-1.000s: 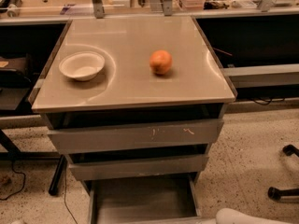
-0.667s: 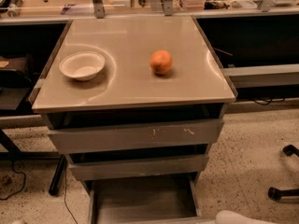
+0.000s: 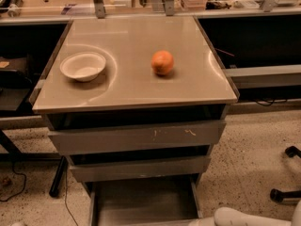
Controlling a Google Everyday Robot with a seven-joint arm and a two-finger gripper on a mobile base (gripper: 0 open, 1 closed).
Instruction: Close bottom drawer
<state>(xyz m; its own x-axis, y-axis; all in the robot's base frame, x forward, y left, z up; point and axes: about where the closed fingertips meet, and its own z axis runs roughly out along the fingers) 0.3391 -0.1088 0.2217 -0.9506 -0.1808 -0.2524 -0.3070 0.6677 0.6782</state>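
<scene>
No sight of the gripper, so no telling whether jaws open or closed; only a white arm (image 3: 240, 217) below the tabletop (image 3: 136, 86) front right corner, probably approaching to push. Under the front edge, pulled out, the bottom drawer (image 3: 141, 201). Near the left edge, bowl (image 3: 83, 66); mid-tabletop, orange (image 3: 162, 62).

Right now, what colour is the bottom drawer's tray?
Grey bottom drawer, camera view; gripper at lower right edge.
</scene>
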